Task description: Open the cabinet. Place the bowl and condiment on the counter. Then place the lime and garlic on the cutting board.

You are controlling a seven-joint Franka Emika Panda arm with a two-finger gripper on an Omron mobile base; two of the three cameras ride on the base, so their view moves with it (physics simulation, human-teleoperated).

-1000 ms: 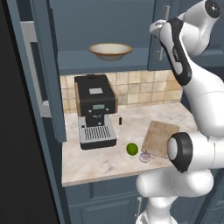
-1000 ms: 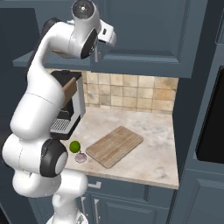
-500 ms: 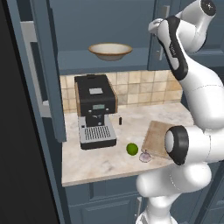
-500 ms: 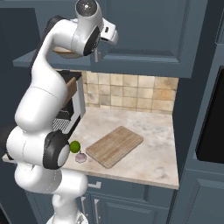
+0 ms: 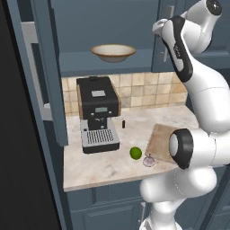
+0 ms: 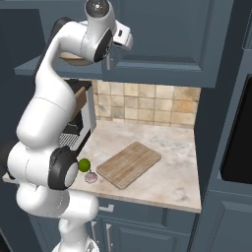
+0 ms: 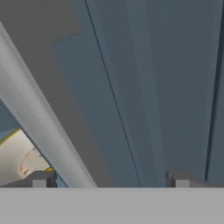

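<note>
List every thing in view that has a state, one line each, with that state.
Slate-blue wall cabinet: left door swung open, right door shut.
Cream bowl with tan rim: upright on the cabinet shelf.
Green lime: on the counter.
Pale garlic bulb: on the counter beside the light-brown wooden cutting board.
Gripper: open, at the right door's silver handle.

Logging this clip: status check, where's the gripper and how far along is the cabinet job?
Gripper open, up at the right cabinet door's handle, empty. Left door open; bowl on shelf. Lime, garlic beside cutting board.
</note>
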